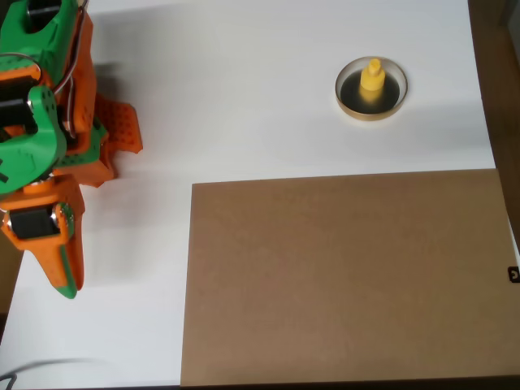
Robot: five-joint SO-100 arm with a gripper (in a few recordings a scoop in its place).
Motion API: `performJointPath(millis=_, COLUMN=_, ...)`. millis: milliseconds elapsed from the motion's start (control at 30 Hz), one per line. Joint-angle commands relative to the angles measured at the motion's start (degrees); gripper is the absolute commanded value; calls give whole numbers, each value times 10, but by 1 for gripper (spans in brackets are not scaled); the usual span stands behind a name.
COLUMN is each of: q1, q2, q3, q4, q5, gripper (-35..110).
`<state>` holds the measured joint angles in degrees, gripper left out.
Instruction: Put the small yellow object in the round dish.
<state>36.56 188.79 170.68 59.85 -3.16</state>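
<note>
White table [244, 89], brown board [341, 276] flat over its lower right part, round dish [371, 110] near the upper right corner, orange-green arm base [49, 146] at the left edge.

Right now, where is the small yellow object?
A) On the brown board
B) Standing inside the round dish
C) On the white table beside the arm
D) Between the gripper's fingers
B: in the overhead view the small yellow object stands upright on the dark inside of the round dish, far from the gripper.
</note>
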Motion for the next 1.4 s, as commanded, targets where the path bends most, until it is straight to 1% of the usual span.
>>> performJointPath(millis=0, q1=8, q2=18, q3=-5, q4=5, q5=-4, gripper=1)
performJointPath(millis=1367, q1=24, q2=18, q3=-5, q4=5, q5=11, gripper=0)
